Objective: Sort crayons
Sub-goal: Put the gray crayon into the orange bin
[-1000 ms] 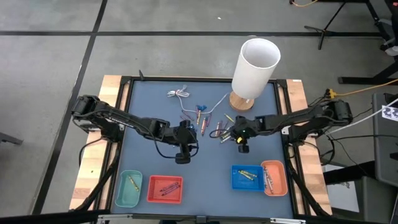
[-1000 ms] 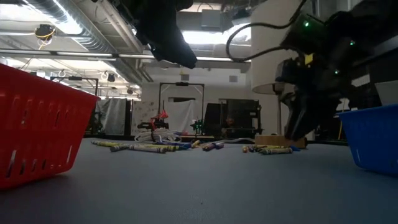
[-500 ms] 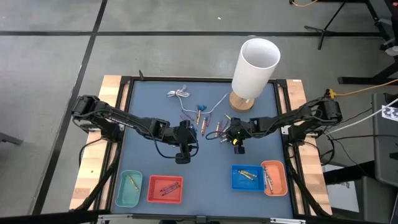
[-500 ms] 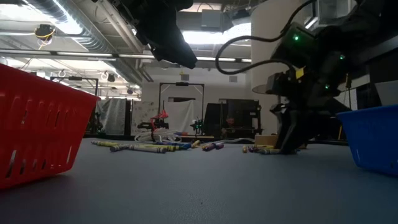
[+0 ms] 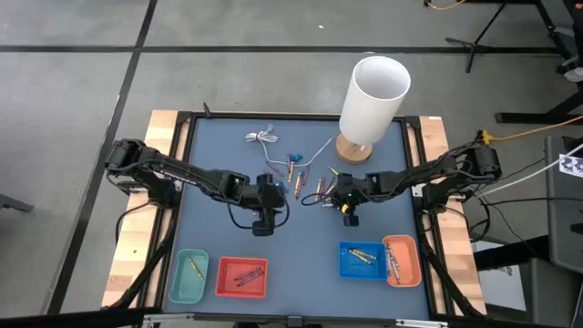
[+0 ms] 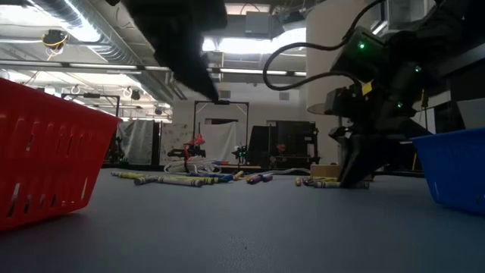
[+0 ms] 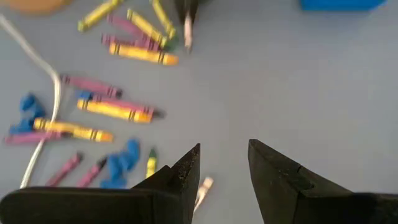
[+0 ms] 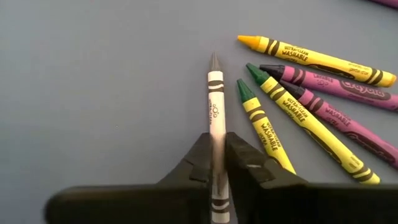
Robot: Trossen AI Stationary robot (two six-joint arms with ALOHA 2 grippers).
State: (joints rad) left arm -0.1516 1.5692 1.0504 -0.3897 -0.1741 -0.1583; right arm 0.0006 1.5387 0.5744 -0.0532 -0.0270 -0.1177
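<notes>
Crayons (image 5: 308, 182) in yellow, purple and green lie loose on the blue-grey table near a lamp's wooden foot. My right gripper (image 5: 332, 195) is down at the right end of this scatter, shut on a grey-white crayon (image 8: 215, 87). Just beside it lie a green-tipped yellow crayon (image 8: 264, 130) and purple ones (image 8: 329, 84). My left gripper (image 7: 222, 168) hangs open above the table to the left of the scatter, with nothing between its fingers. In its view yellow crayons (image 7: 115, 111) and blue bits (image 7: 123, 163) lie ahead. My right gripper pinches the grey-white crayon's rear half (image 8: 216, 138) between its two fingertips. The fingers slant down from the table's right side and lie along the crayon. The pointed end (image 8: 214, 61) sticks out past the fingertips. Whether it is off the table I cannot tell.
A tall white lampshade (image 5: 373, 91) on a wooden foot stands at the far right. A white cable (image 5: 262, 138) lies at the far side. Along the near edge sit a teal bin (image 5: 189, 277), a red bin (image 5: 241, 277), a blue bin (image 5: 363, 259) and an orange bin (image 5: 402, 260), each with crayons.
My right gripper has come down and a little toward the table's left, onto the right end of the crayon scatter, then held still there. My left gripper has shifted slightly toward the table's left and tipped.
</notes>
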